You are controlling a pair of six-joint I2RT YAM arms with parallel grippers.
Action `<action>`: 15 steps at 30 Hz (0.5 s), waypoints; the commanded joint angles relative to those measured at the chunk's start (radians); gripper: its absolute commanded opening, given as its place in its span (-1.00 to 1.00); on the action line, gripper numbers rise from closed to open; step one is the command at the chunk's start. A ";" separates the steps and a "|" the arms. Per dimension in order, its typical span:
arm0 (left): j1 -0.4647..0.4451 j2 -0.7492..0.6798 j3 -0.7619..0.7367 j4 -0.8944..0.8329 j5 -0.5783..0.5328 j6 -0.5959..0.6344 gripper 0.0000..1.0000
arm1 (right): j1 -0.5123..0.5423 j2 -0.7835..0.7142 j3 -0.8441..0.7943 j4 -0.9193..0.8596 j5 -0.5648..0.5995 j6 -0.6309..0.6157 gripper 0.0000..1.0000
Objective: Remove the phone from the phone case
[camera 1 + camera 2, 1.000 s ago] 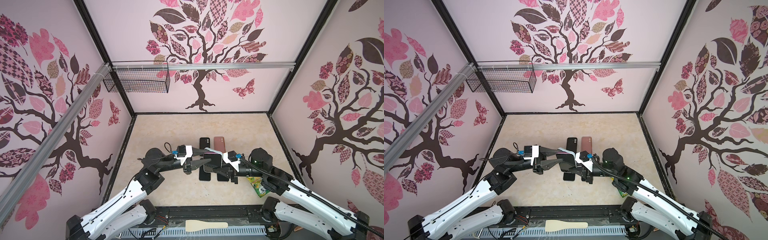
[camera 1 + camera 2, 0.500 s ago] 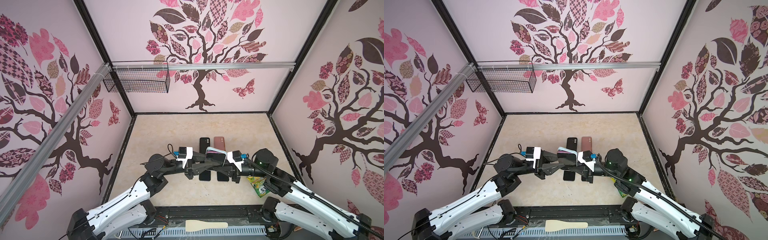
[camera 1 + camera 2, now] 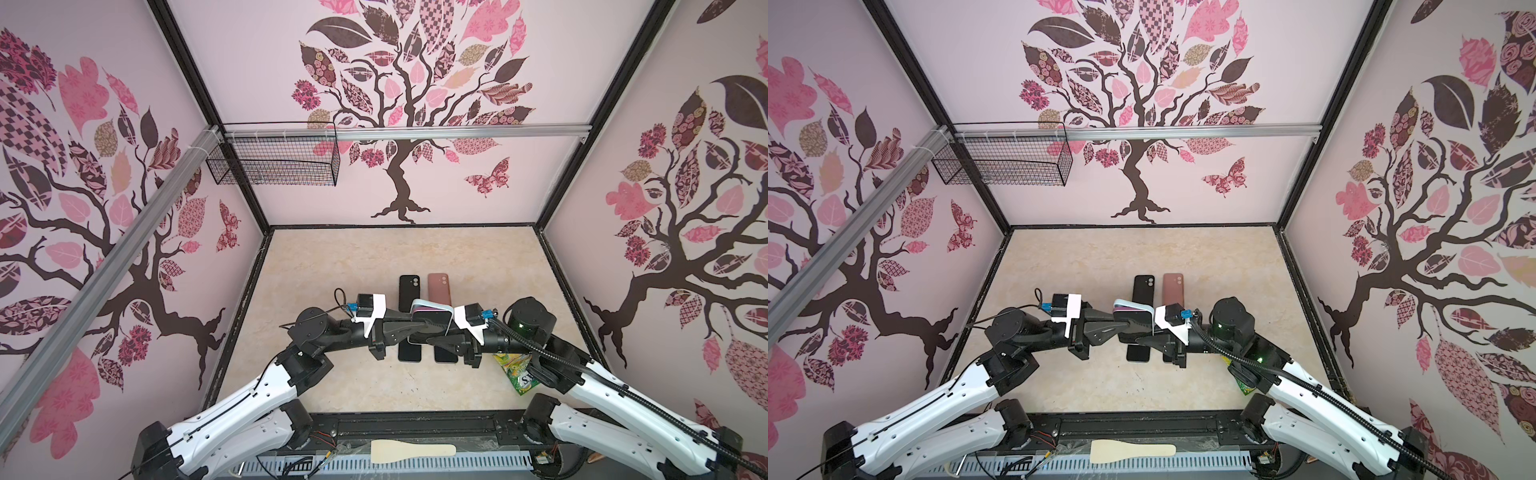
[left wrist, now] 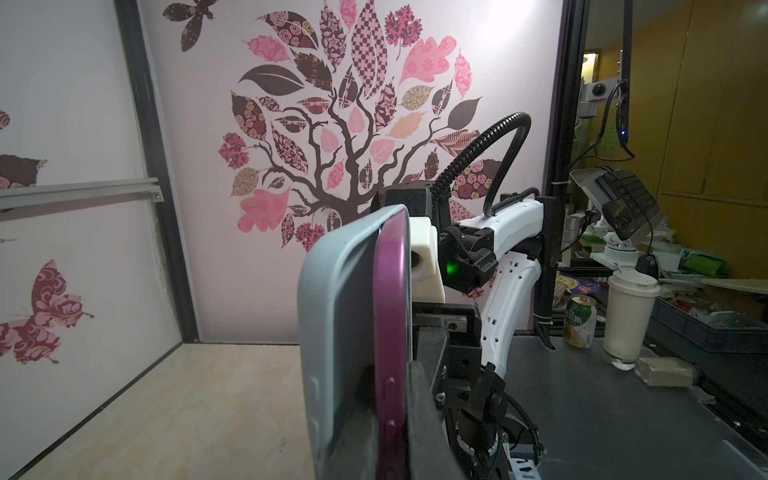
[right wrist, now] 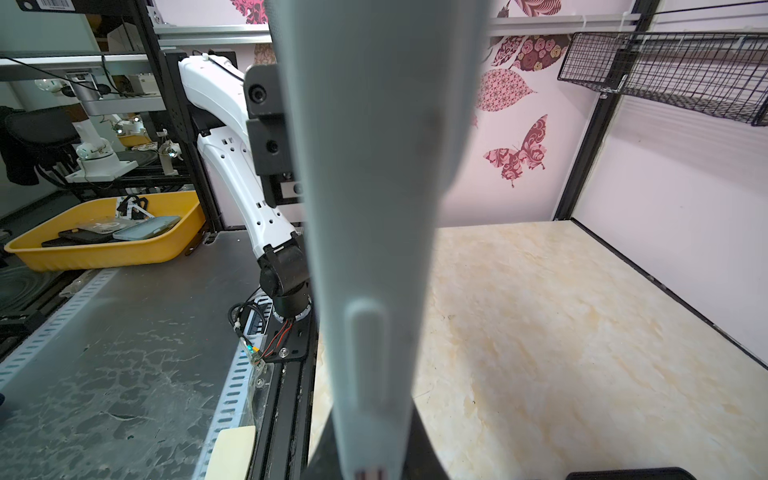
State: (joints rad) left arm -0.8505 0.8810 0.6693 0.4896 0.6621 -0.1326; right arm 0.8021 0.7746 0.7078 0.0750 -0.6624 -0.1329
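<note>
Both pairs of jaws are clamped: the left gripper (image 3: pixel 424 326) pinches the phone (image 3: pixel 432 308) and the right gripper (image 3: pixel 436 340) pinches the phone case (image 3: pixel 430 302). In both top views they meet from opposite sides just below the centre of the frame, holding the load up off the table (image 3: pixel 374 257). There we see the pale blue case as a strip along the upper edge, with the phone's magenta rim right against it. A black handset (image 3: pixel 407 291) and a brown handset (image 3: pixel 439 287) lie side by side on the table just above the grippers. Two dark slabs (image 3: pixel 409 353) show just below, partly hidden by the arms. A green snack packet (image 3: pixel 519 372) lies under the right arm at lower right, and a wooden spatula (image 3: pixel 411 451) rests at bottom centre. In the left wrist view the case (image 4: pixel 332 332) stands peeled away from the phone (image 4: pixel 390 311) along one long edge. A dark finger (image 4: pixel 424 415) presses the phone's far face, and a dark part sits in the gap between phone and case. In the right wrist view the case's side (image 5: pixel 374 208), with its raised button strip, fills the middle, and the gripper (image 5: pixel 374 465) flanks it with dark fingers.
</note>
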 commanded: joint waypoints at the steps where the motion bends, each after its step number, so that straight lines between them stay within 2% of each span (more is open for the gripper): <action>1: -0.027 0.019 -0.003 -0.238 0.053 0.079 -1.00 | -0.005 -0.025 0.075 0.192 0.065 0.034 -1.00; 3: -0.027 0.009 0.013 -0.274 0.030 0.108 -1.00 | -0.005 -0.031 0.063 0.169 0.073 0.032 -1.00; 5: -0.023 -0.008 0.034 -0.318 0.004 0.148 -1.00 | -0.005 -0.039 0.047 0.145 0.078 0.030 -0.79; 8: -0.008 -0.034 0.075 -0.435 -0.081 0.211 -1.00 | -0.005 -0.057 0.017 0.097 0.099 0.025 -0.31; 11: 0.007 -0.048 0.124 -0.552 -0.149 0.302 -1.00 | -0.005 -0.091 -0.021 0.066 0.178 0.029 0.20; 15: 0.018 -0.046 0.173 -0.699 -0.220 0.444 -1.00 | -0.005 -0.150 -0.040 0.043 0.348 0.049 0.51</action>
State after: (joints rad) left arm -0.8383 0.8516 0.7490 -0.0978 0.5095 0.1692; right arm 0.8001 0.6518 0.6746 0.1158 -0.4541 -0.1047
